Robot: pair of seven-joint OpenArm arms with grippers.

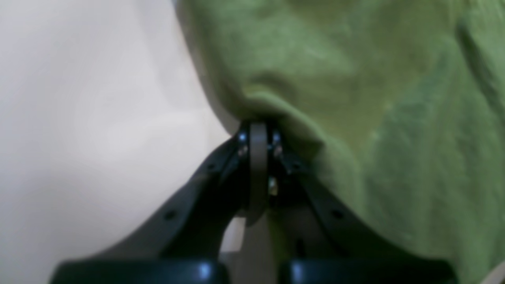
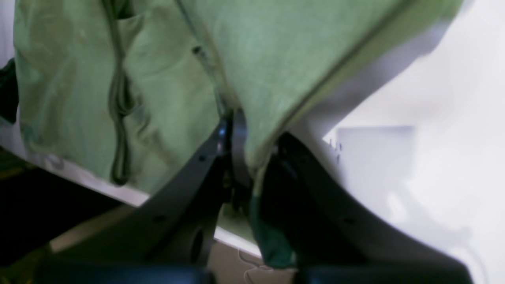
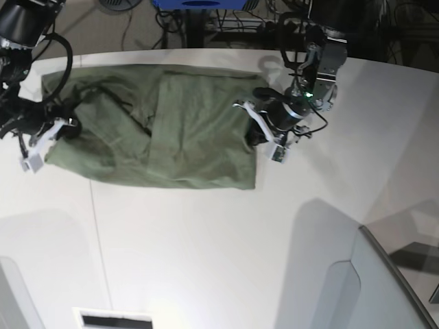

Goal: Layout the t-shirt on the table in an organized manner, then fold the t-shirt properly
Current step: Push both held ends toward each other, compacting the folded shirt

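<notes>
1. The olive-green t-shirt [image 3: 164, 130] lies spread across the far half of the white tabletop [image 3: 206, 247], a wide, roughly rectangular shape with wrinkles and one part folded over near its middle.
2. Its long lower edge runs nearly straight across the base view, and its right edge ends beside the left arm.
3. The left gripper [image 1: 258, 130] has its fingers pressed together on a bunched fold at the shirt's edge; in the left wrist view the green cloth gathers right at the tips.
4. In the base view this left gripper [image 3: 255, 133] sits at the shirt's right side, low against the tabletop.
5. The right gripper [image 2: 246, 157] pinches a hem of the t-shirt [image 2: 276, 59] between nearly closed fingers, with cloth hanging down between them.
6. In the base view the right gripper [image 3: 62, 130] is at the shirt's left end, near the tabletop's left rim.
7. A grey angled panel [image 3: 391, 288] stands at the near right corner, well apart from the shirt.
8. Cables and a blue object [image 3: 199, 4] lie beyond the tabletop's far edge.
</notes>
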